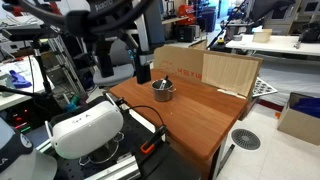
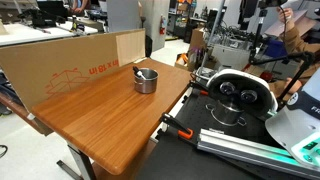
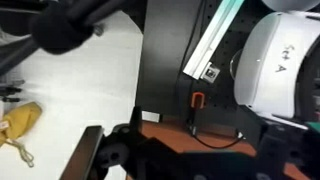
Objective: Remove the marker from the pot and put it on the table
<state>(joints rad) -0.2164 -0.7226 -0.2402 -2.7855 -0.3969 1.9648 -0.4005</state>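
Note:
The small silvery pot [image 1: 163,91] stands near the far edge of the reddish-brown table [image 1: 195,115], and it shows in both exterior views [image 2: 146,80]. The dark marker [image 2: 144,73] lies inside the pot, leaning on its rim; its lighter end shows in an exterior view [image 1: 165,84]. My gripper [image 1: 143,72] hangs high by the table's near edge, well away from the pot. In the wrist view the jaws [image 3: 198,145] are dark and blurred, spread apart with nothing between them, over the table's near edge [image 3: 200,140]. The pot is out of the wrist view.
A cardboard box [image 1: 183,60] and a pale wooden board [image 1: 231,72] stand along the table's back; the box also shows in an exterior view [image 2: 70,60]. A white rounded housing [image 2: 240,92] sits beside the table's near end. A black cable with an orange clip [image 3: 197,100] runs at that edge.

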